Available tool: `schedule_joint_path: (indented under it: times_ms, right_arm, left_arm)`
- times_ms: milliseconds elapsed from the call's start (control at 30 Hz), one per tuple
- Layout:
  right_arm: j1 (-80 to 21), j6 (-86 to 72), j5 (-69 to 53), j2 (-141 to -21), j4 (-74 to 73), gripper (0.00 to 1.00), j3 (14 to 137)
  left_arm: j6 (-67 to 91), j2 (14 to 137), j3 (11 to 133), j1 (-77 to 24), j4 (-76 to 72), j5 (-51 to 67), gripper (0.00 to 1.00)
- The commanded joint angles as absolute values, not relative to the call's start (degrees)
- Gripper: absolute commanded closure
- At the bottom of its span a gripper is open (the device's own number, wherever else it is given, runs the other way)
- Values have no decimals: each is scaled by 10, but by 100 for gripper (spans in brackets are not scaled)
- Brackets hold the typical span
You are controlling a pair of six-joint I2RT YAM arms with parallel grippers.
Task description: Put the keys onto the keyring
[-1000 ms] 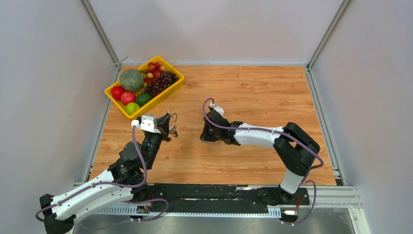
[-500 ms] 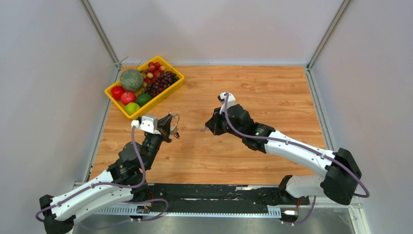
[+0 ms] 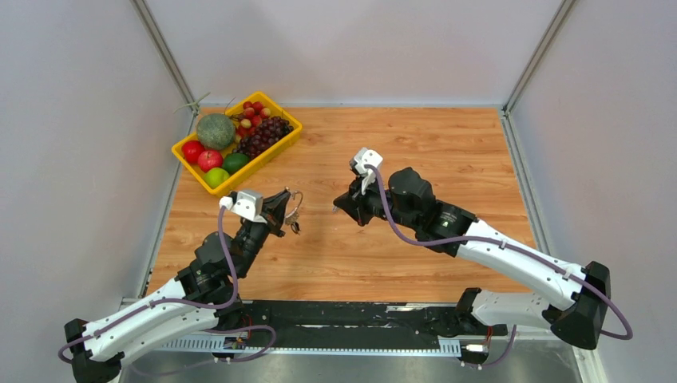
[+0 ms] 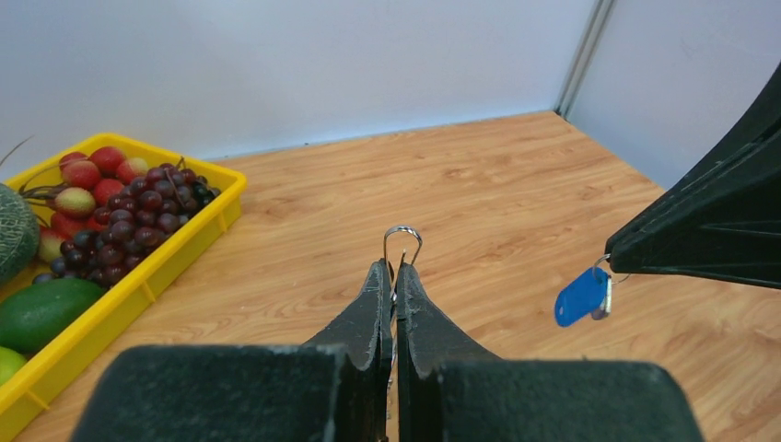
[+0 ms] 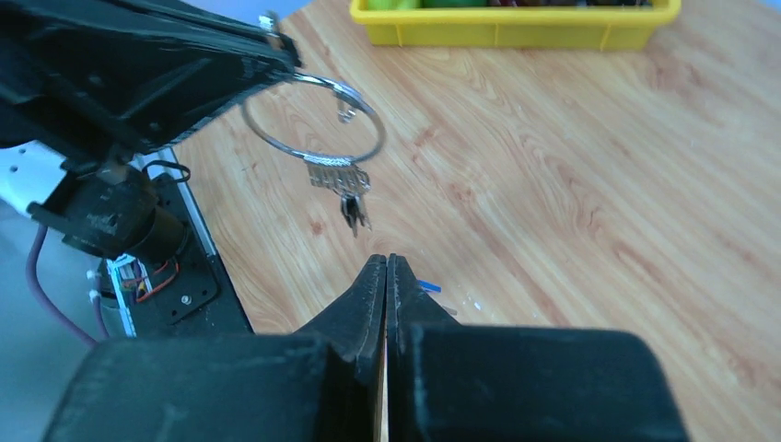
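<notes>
Here, the left gripper (image 4: 394, 272) clamps the keyring (image 4: 402, 227) above the table (image 3: 447, 144), silver keys (image 5: 341, 182) hanging from the ring, while the nearby right gripper (image 5: 386, 262) pinches a blue-headed key (image 4: 580, 296) dangling below its closed fingertips.

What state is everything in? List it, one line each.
left gripper: shut on the keyring.
keyring: gripped at its edge, small keys hanging from it.
right gripper: shut on the blue-headed key.
blue-headed key: not on the keyring, dangling from the right gripper.
yellow basket: full of fruit.
</notes>
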State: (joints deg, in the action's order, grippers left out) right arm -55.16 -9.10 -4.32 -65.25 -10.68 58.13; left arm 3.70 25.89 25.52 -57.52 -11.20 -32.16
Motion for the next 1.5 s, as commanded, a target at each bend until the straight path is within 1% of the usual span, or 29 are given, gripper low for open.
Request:
schedule_joint_path:
  times_ms: [0, 333, 633, 700, 1000, 1200, 1333, 1467]
  right_arm:
    - [-587, 45, -54, -625, -114, 100, 619]
    - [-676, 259, -14, -608, -113, 100, 626]
    - [-751, 467, 0, -570, -110, 100, 581]
    - [-756, 493, 0, -570, -110, 100, 574]
    - [-785, 581, 95, -589, -87, 100, 563]
    - [-799, 641, 131, -592, -28, 100, 536]
    - [-810, 697, 162, -596, 44, 100, 508]
    - [-813, 726, 167, -604, 76, 100, 499]
  left_arm:
    - [47, 254, 274, -575, -127, -290, 100]
    - [51, 254, 281, -575, -125, -241, 100]
    - [54, 255, 287, -575, -124, -183, 100]
    - [53, 256, 288, -575, -124, -178, 100]
    - [53, 264, 296, -575, -123, -128, 100]
    - [58, 264, 298, -576, -123, -116, 100]
    - [60, 266, 298, -575, -124, -114, 100]
    - [61, 270, 297, -575, -125, -111, 100]
